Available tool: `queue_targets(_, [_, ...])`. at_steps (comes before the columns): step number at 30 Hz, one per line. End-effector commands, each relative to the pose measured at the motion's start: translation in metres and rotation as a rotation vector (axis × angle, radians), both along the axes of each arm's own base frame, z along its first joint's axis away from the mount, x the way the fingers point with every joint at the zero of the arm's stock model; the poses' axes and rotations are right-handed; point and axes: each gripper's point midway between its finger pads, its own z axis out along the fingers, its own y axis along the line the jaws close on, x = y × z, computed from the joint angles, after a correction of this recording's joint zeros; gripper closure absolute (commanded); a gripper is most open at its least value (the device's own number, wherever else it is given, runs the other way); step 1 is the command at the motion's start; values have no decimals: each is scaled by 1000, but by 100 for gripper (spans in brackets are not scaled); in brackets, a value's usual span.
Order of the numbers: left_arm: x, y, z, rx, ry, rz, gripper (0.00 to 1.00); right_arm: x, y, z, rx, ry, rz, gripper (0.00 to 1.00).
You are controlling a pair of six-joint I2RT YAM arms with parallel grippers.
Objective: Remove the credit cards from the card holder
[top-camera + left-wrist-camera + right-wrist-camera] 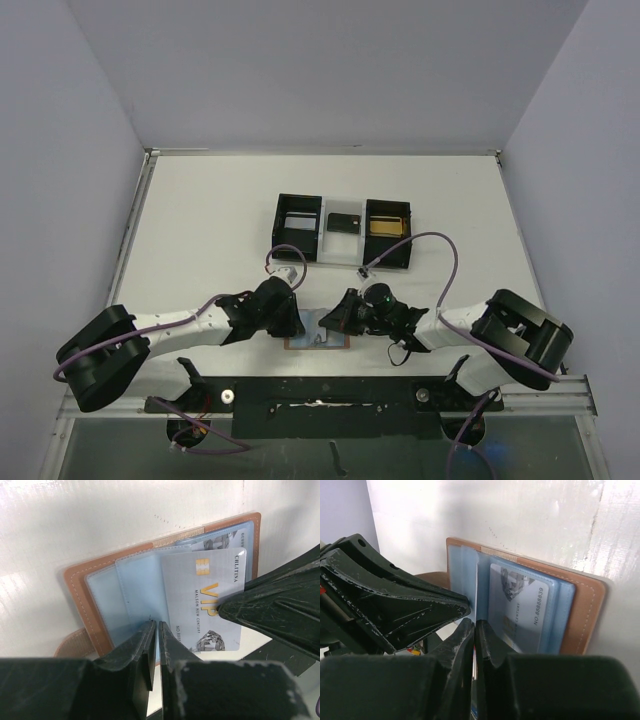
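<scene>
The tan card holder lies open near the table's front edge, between both grippers. In the left wrist view its brown rim frames blue pockets, and the silver-grey card sticks partly out of one. My left gripper is shut on a blue pocket sheet of the holder. My right gripper is shut at the silver card's edge; its tip rests on the card. The black card and the gold card lie in the tray.
The black three-compartment tray stands at the middle back; its left compartment holds a silver-grey card. Purple cables loop over the table behind both wrists. White walls close the table on three sides.
</scene>
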Motion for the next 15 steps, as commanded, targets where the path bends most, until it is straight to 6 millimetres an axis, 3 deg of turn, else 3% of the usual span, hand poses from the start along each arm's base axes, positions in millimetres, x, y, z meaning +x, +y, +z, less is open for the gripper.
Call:
queue_targets(1, [-2, 14, -14, 93, 0, -16, 93, 6, 1, 8, 7, -32, -5, 95])
queue_targets(5, [-2, 12, -14, 89, 2, -19, 93, 7, 7, 7, 10, -18, 9, 86])
queue_targets(9, [-3, 12, -14, 83, 4, -21, 93, 6, 13, 10, 22, -20, 38, 84])
queue_targets(15, [-7, 20, -20, 99, 13, -12, 93, 9, 9, 16, 9, -48, 37, 100])
